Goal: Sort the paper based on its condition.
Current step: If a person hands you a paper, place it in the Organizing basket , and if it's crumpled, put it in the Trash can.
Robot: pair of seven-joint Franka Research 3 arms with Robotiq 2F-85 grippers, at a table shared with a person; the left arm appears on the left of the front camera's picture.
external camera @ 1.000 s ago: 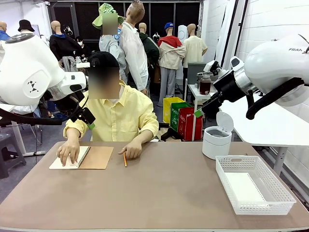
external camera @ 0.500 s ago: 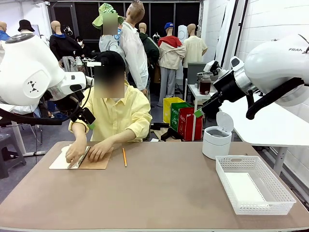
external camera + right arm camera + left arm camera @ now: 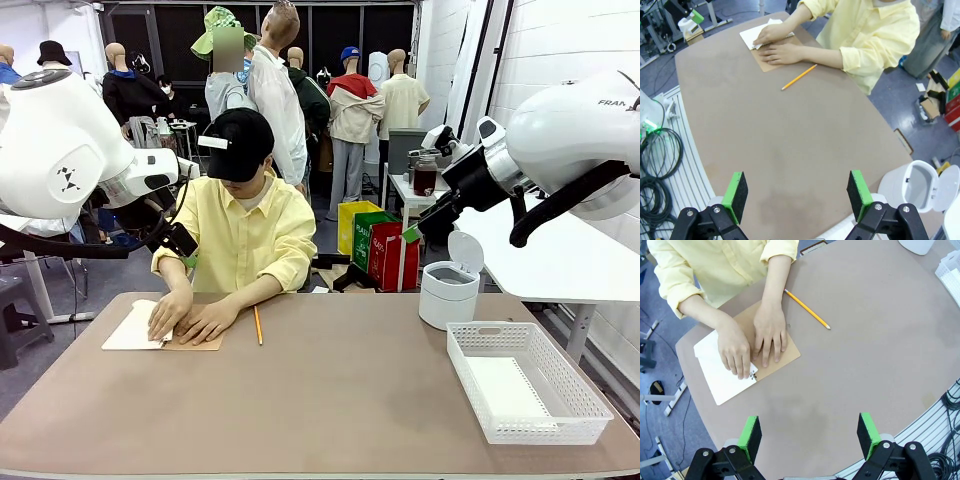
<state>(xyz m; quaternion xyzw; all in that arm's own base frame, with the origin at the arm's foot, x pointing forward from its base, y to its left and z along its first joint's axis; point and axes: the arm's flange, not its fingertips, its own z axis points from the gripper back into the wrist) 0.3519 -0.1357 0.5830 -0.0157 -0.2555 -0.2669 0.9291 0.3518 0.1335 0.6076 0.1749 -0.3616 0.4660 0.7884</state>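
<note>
The left gripper (image 3: 810,434) and right gripper (image 3: 797,195) both hang with jaws spread wide, empty, above the brown counter (image 3: 330,400). A white paper sheet (image 3: 720,375) lies in the brown-covered notebook (image 3: 782,347) (under the person's hands (image 3: 752,340)), beside a yellow pencil (image 3: 806,309).

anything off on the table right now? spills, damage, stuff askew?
Nothing stands out. The person's hands press on the open brown-covered notebook and its white page; the yellow pencil lies loose beside it. A flat white sheet sits in the white plastic basket, and the white lidded bin stands open, upright.
</note>
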